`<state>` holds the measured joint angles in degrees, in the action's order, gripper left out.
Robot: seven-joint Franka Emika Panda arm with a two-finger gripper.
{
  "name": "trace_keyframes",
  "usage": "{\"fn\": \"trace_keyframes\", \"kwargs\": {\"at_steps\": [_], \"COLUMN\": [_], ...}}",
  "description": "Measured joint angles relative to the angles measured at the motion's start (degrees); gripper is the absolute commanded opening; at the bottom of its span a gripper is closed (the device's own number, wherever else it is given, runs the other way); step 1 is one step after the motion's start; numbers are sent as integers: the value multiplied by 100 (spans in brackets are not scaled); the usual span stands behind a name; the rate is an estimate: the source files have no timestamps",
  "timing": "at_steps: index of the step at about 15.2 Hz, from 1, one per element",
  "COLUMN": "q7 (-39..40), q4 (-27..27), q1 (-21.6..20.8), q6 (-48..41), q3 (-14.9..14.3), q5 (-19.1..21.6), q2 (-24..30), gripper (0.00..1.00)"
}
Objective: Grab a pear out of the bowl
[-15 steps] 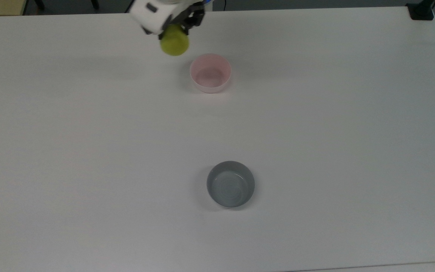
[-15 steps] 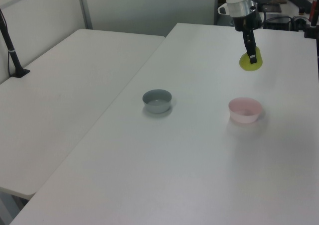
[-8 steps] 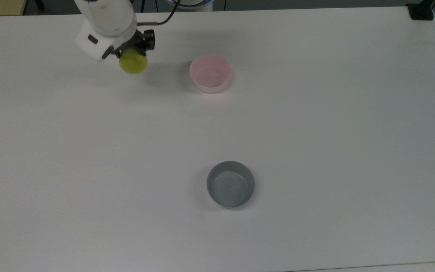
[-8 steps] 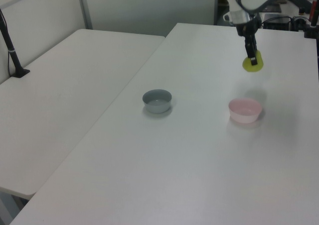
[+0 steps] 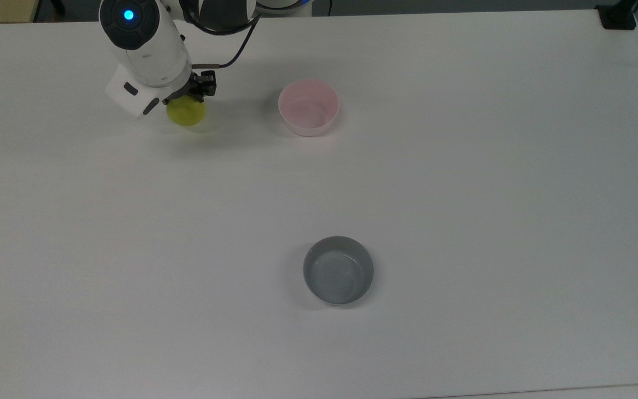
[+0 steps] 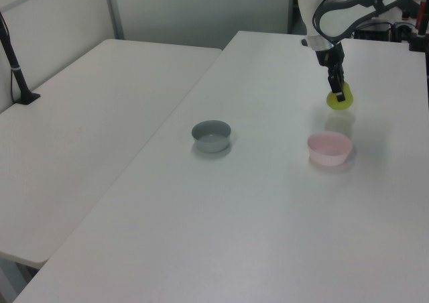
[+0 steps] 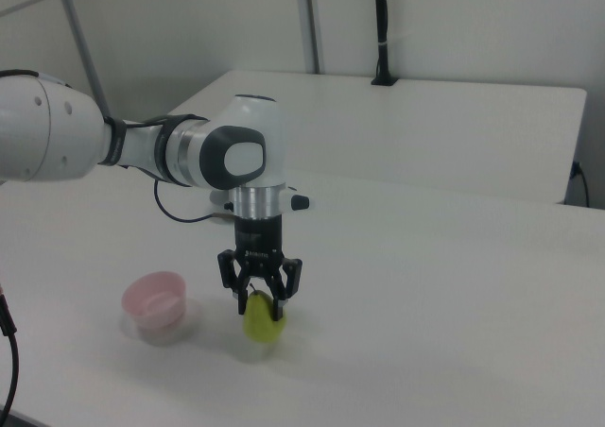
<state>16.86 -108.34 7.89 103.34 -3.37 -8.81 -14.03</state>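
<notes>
The gripper [image 7: 260,299] has its fingers clenched on the pear [image 5: 186,111], grasping it near the narrow top. Over the last second the arm carried the pear away from the pink bowl [image 5: 308,107], sideways toward the top view's left, and lowered it. It went from high near the table's far edge to hanging just above the table [image 5: 463,194]; a close shadow under it in the right view suggests little clearance, though contact can't be told.

The pear is now near the far edge of the table, toward the top view's far left corner, well apart from the pink bowl, which sits empty. The grey bowl [image 5: 338,270] is untouched near the middle of the table, closer to the near edge.

Judgement: the pick from the bowl is already done, since the bowl is empty and the fruit is held. The descent looks like a put-down on bare table beside the bowl.
</notes>
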Motion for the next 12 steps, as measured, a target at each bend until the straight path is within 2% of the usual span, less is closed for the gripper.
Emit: {"fn": "trace_keyframes", "kwargs": {"at_steps": [1, 2, 4, 5, 10, 12], "q7": [0, 0, 0, 0, -6, -91], "q4": [0, 0, 0, 0, 56, 239], "q1": [5, 7, 8, 11, 24, 21], "q6": [35, 79, 104, 104, 104, 78], "q3": [0, 0, 0, 0, 0, 26], "q5": [-24, -37, -42, -42, -44, -44], "q2": [-28, -57, -96, -109, -97, -15], "gripper": [55, 61, 92, 100, 100, 100]}}
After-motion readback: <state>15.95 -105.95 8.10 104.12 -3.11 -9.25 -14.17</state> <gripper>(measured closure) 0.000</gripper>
